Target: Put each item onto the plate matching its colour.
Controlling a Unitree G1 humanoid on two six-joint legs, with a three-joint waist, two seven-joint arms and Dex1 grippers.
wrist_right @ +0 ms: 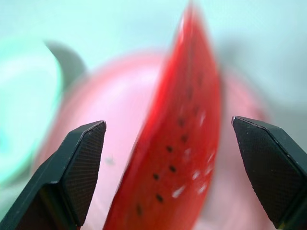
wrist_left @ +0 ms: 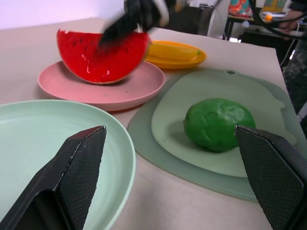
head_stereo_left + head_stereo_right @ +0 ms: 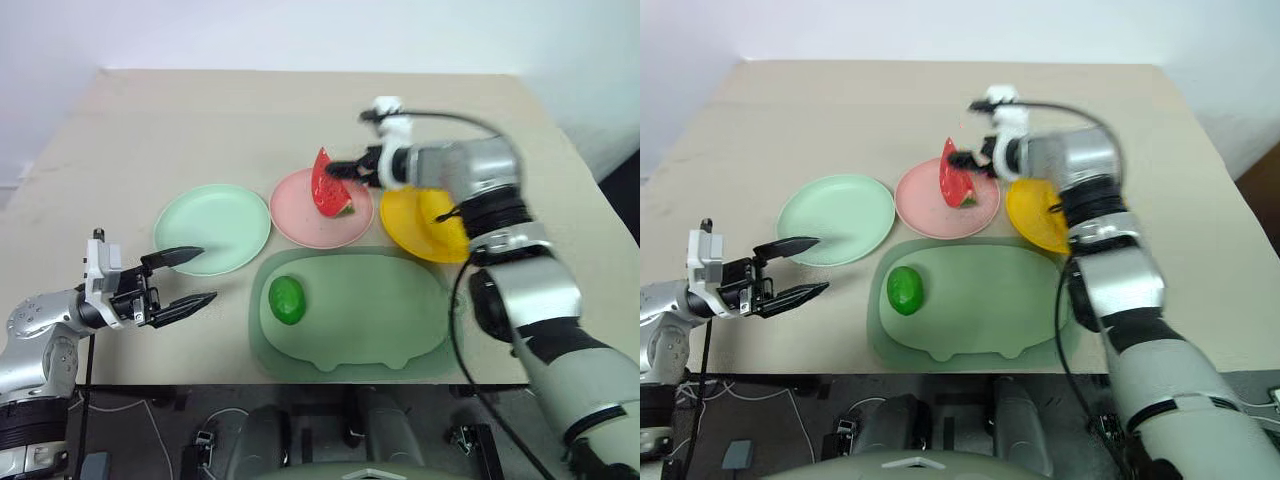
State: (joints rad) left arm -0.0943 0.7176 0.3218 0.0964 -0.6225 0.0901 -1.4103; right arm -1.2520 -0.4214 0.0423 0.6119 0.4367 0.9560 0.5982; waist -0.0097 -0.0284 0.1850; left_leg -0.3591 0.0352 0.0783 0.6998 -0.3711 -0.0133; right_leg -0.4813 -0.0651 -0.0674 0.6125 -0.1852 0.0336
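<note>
The watermelon wedge (image 3: 328, 186) stands on edge on the pink plate (image 3: 300, 222), its rind touching the plate. The right gripper (image 3: 352, 170) sits just at its 3 o'clock, jaws spread wide with the wedge between them, not gripping it. The green fruit (image 3: 287, 299) lies on the pig-shaped mat (image 3: 385, 310) at 6 o'clock of the pink plate. The left gripper (image 3: 193, 277) hangs wide and empty at the mint green plate's (image 3: 230, 215) 7 o'clock edge. The orange-yellow plate (image 3: 410, 222) sits at 3 o'clock.

A glossy red toy watermelon wedge (image 3: 328, 186) has black seed specks and a green rind. The round plastic plates are pink (image 3: 300, 225), mint green (image 3: 213, 228) and orange-yellow (image 3: 410, 222). The round toy fruit (image 3: 287, 299) is bright green, on a sage-green mat (image 3: 380, 305).
</note>
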